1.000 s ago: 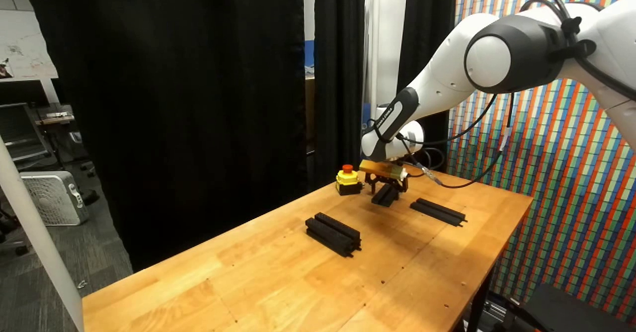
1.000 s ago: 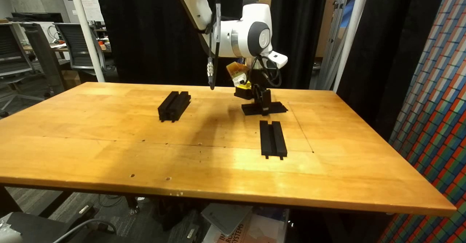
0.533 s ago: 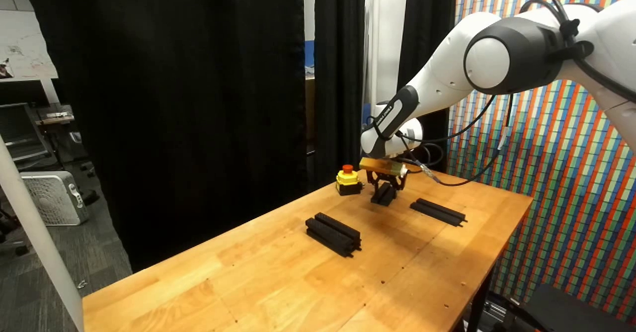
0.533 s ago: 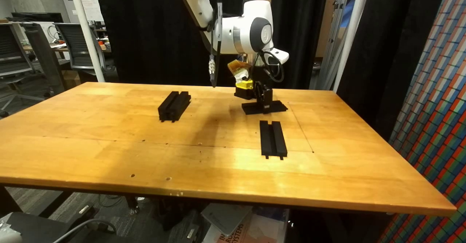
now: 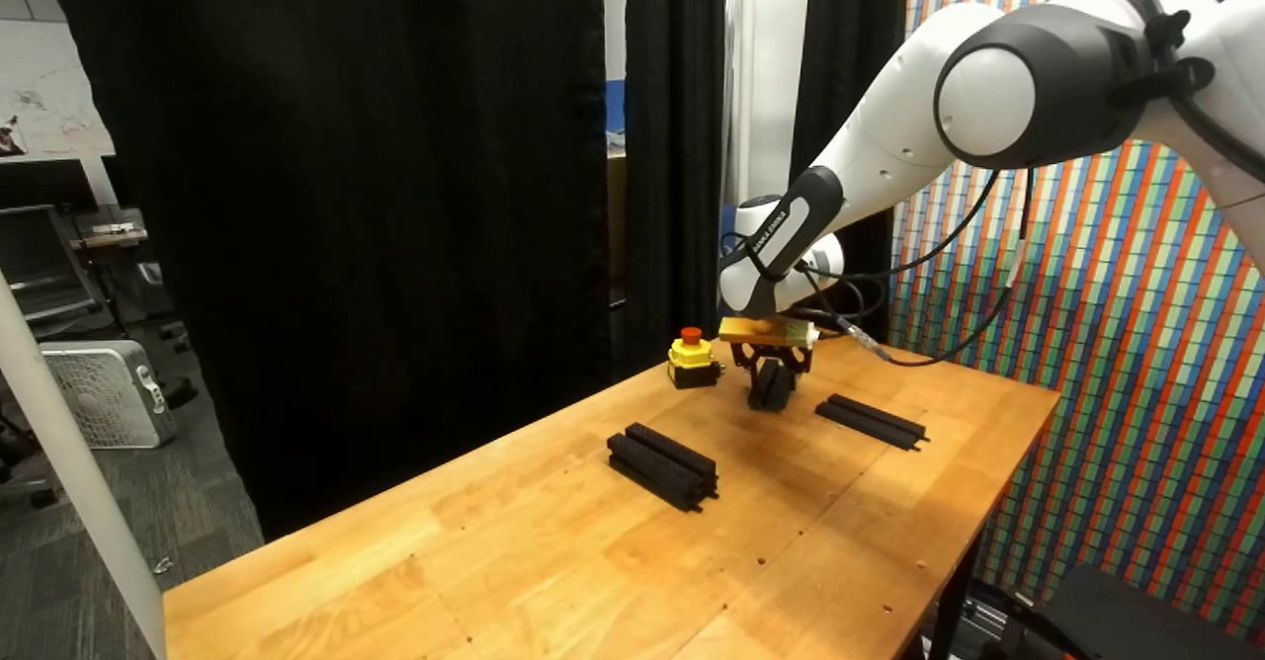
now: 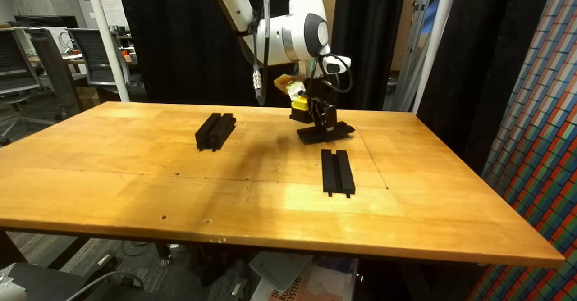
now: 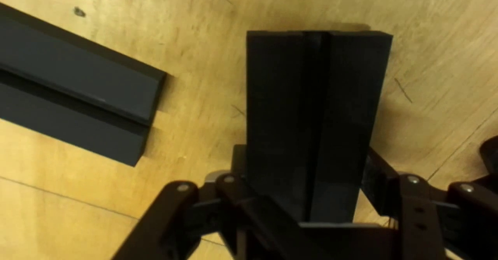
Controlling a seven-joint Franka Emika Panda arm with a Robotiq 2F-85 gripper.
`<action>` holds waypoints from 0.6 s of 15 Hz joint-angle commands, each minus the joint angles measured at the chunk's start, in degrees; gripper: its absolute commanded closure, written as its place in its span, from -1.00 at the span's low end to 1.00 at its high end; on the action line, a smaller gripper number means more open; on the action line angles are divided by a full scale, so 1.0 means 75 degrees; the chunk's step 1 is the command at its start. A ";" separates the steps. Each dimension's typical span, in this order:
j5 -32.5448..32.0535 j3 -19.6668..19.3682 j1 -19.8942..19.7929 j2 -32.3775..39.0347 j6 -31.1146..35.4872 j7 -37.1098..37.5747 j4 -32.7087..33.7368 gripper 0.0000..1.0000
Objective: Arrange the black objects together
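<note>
Your gripper [image 7: 307, 174] clamps a grooved matte-black bar [image 7: 311, 116] that, with another black bar [image 6: 338, 173] centre-right in an exterior view, likely must join the already-stacked black bars [image 6: 215, 132] centre-left.

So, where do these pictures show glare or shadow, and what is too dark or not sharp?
In an exterior view, glare brightens the table beside the lone black piece, with a broad soft shadow at picture-left; in an exterior view, the wide curtain is nearly featureless; in the wrist view, the held black piece is very dark, the gripper slightly soft.
</note>
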 commanded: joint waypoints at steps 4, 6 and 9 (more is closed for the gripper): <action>-0.1665 -0.0113 0.0835 -0.2703 0.0563 0.0100 -0.2776 0.09; -0.1983 0.0246 0.0815 -0.3450 0.0693 -0.0332 -0.3446 0.09; -0.1973 0.0945 0.0731 -0.4216 0.0736 -0.0914 -0.4125 0.09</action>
